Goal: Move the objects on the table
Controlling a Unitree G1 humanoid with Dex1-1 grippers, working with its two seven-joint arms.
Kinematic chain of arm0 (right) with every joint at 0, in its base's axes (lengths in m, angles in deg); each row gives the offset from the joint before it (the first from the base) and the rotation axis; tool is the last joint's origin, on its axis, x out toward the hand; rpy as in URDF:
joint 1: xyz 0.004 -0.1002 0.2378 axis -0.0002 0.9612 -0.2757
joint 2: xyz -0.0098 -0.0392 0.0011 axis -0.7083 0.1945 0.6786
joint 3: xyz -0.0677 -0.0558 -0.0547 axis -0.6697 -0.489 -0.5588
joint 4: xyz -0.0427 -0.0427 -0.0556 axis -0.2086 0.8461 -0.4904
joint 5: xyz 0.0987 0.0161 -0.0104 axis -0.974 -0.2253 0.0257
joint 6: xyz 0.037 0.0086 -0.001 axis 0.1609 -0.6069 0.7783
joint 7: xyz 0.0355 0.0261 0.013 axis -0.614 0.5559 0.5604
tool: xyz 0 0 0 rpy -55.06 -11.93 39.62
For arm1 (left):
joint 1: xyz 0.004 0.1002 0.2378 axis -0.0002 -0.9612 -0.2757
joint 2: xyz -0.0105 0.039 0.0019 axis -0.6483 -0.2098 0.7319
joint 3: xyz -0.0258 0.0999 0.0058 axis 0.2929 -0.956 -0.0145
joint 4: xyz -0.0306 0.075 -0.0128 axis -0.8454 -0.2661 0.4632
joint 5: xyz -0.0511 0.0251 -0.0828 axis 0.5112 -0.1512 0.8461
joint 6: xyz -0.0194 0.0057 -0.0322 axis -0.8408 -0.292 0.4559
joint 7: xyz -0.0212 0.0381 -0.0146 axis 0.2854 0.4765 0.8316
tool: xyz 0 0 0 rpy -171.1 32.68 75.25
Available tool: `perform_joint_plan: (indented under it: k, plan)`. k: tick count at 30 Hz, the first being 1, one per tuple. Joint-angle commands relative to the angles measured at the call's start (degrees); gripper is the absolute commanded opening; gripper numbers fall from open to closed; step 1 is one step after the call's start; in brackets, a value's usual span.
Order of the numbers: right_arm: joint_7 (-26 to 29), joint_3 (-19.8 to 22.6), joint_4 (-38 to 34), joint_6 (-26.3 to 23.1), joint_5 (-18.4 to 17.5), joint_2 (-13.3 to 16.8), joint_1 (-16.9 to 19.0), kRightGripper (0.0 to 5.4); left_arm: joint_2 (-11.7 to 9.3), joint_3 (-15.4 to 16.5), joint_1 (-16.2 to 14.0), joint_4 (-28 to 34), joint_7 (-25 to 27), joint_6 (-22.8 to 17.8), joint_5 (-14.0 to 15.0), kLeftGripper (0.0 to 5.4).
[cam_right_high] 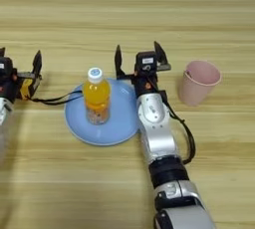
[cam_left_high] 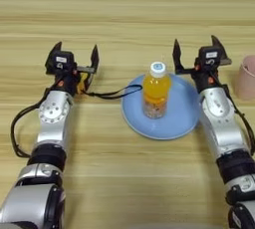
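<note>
A small orange-juice bottle (cam_left_high: 156, 91) with a white cap is standing upright on a round blue plate (cam_left_high: 182, 118), which is lying on the light-wood surface (cam_left_high: 127, 14) near the middle of the scene. The left pincer (cam_left_high: 77, 54) is sitting at the left, its 2 black fingers (cam_left_high: 94, 56) standing apart and pointing away from the robot. A yellow-black tape measure (cam_left_high: 83, 79) is showing just under that pincer, partly hidden by it, so whether the fingers are touching it cannot be told. Its black strap (cam_left_high: 112, 93) is trailing right across the wood, with the end lying over the plate's left rim. The right pincer (cam_right_high: 138, 56) is hovering at the plate's far right edge, just beside the bottle without touching it, and its 2 fingers are likewise spread apart with nothing between them. A pink plastic cup (cam_right_high: 198, 82) is standing upright on the wood to the right of that pincer, near it but clear of the plate. Both silver forearms are reaching in from the bottom edge.
</note>
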Motion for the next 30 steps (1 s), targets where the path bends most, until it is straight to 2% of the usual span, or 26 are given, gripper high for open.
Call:
perform_joint_plan:
  k: [1, 7, 11, 15, 19, 23, 25, 30]
  plan:
    - [2.0, -0.9, -10.5, -4.5, 0.1, 1.6, 6.1, 5.4, 0.5, -0.3, 0.2, 0.0, -1.1, 0.4, -0.6, 5.36]
    - [6.2, -0.5, -26.4, -12.8, -2.8, 4.8, 15.1, 5.4, 1.5, -0.9, 0.1, 0.4, -2.6, 0.6, -1.3, 5.36]
    - [10.4, 0.9, -35.1, -22.6, -3.4, 10.1, 20.6, 5.4, 2.0, -1.4, 0.1, 0.6, -3.6, 0.7, -1.7, 5.36]
    - [15.3, 2.5, -39.1, -29.1, -6.7, 14.4, 23.3, 5.4, 2.5, -1.8, 0.1, 0.6, -4.5, 0.8, -2.0, 5.36]
    - [19.8, 4.6, -41.8, -31.4, -9.8, 18.0, 25.0, 5.4, 2.7, -2.1, 0.2, 0.6, -5.3, 0.9, -2.4, 5.36]
    - [23.1, 4.4, -43.8, -31.9, -12.5, 19.5, 26.4, 5.4, 2.8, -2.2, 0.2, 0.6, -5.6, 0.9, -2.7, 5.36]
    - [24.2, 2.9, -44.6, -32.0, -13.5, 19.3, 26.8, 5.4, 2.8, -2.2, 0.2, 0.6, -5.7, 0.9, -2.7, 5.36]
    - [26.6, -3.1, -45.4, -30.7, -12.4, 19.3, 27.5, 5.4, 2.6, -2.2, 0.2, 0.6, -5.7, 0.9, -2.6, 5.36]
